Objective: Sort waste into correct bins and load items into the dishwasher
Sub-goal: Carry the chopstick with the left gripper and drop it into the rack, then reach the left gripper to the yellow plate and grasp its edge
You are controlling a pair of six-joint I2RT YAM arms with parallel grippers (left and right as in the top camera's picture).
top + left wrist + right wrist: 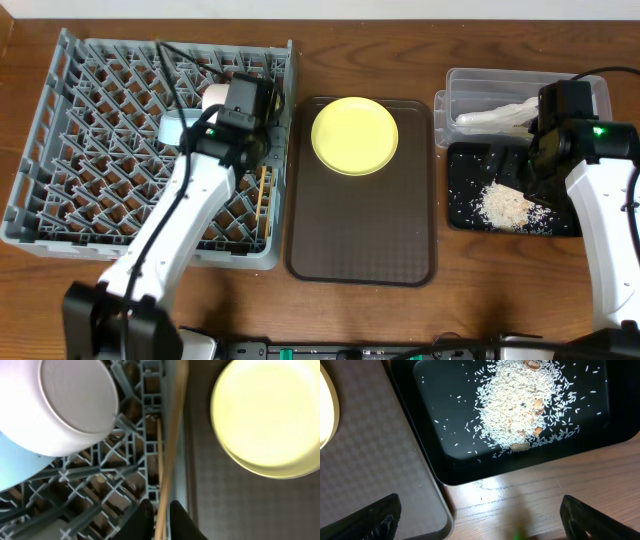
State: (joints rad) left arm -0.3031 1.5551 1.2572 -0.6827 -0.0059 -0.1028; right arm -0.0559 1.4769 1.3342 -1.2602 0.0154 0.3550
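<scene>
Across the overhead view, the left arm (pixel 190 215) is reaching over the right edge of the grey dish rack (pixel 120 250). The chopsticks (pixel 263 208) are lying lengthwise along that rim, probably so the narrow channel stops them dropping through the grid. At centre the yellow plate (pixel 354 135) is sitting unracked on the brown serving tray (pixel 360 240). On the right, the right arm (pixel 600 190) is hovering over the black tray (pixel 460 205) holding the rice scraps (pixel 505 207), just below the clear tub (pixel 462 80) of crumpled white waste (pixel 495 118). Through the left wrist view, the left claw (pixel 161 512) is opening narrowly around the chopsticks' near end at bottom centre. It is letting them go beside the upturned white bowl (pixel 75 400) and the light-blue bowl (pixel 12 467) at upper left. Through the right wrist view, the right claw (pixel 480 515) is standing wide and gripping nothing, its fingers at the lower corners above the worktop (pixel 520 505). The rice is spreading across the tray above, so this arm's job seems finished for now.
</scene>
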